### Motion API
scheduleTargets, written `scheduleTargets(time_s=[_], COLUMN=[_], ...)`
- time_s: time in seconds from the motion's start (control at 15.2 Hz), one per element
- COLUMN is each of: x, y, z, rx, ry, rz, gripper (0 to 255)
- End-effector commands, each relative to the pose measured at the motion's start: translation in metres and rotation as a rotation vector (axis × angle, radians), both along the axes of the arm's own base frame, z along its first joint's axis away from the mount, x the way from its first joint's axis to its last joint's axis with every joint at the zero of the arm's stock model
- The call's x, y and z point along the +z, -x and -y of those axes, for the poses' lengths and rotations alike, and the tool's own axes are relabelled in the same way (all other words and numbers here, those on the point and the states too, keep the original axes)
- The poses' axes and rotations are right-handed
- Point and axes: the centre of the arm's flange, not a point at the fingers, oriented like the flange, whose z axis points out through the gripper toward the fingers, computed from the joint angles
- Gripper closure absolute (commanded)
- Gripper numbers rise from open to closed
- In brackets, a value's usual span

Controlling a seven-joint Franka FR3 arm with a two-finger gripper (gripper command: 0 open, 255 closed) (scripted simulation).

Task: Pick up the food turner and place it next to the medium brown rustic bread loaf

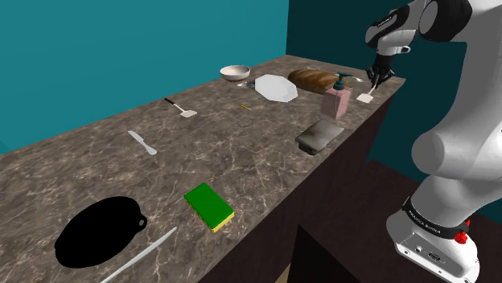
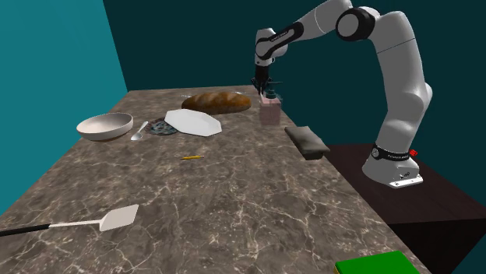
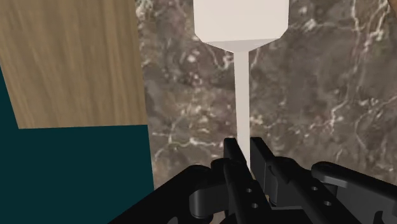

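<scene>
At the shoulder view's upper right, the gripper [image 1: 376, 78] was clamped on the handle of the white food turner [image 1: 366, 97]. The blade was at the far corner of the brown marbled counter [image 1: 241, 153], near the bread loaf [image 1: 314, 78]. Teal walls [image 1: 121, 48] stood behind.

glossy white arm [image 2: 405, 86] of rounded, bulging segments with dark grey joints. a black band [image 1: 430, 217] with white lettering rings the base [image 1: 438, 241], which bears a small red knob [image 1: 461, 238] and dark sockets. the gripper [image 3: 245, 149] is blocky, all black.
</scene>
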Motion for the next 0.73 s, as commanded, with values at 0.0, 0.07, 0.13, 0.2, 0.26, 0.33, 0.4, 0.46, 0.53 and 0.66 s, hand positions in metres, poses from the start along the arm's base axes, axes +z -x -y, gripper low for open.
scheduleTargets(time_s=[0.0, 0.07, 0.13, 0.2, 0.26, 0.33, 0.4, 0.46, 0.53, 0.66], x=[-0.0110, -0.0110, -0.0110, -0.0110, -0.0110, -0.0110, -0.0110, -0.0110, -0.0110, -0.0110], y=[0.0009, 0.0009, 0.0009, 0.0009, 0.0009, 0.0009, 0.0009, 0.0008, 0.0008, 0.0008], z=[0.0009, 0.0009, 0.0009, 0.0009, 0.0009, 0.0009, 0.0009, 0.0010, 0.0010, 0.0010], rx=[0.000, 0.000, 0.000, 0.000, 0.000, 0.000, 0.000, 0.000, 0.000, 0.000], ry=[0.000, 0.000, 0.000, 0.000, 0.000, 0.000, 0.000, 0.000, 0.000, 0.000], rz=[0.000, 0.000, 0.000, 0.000, 0.000, 0.000, 0.000, 0.000, 0.000, 0.000], gripper=[255, 255, 255, 255, 255, 255, 255, 255, 255, 0])
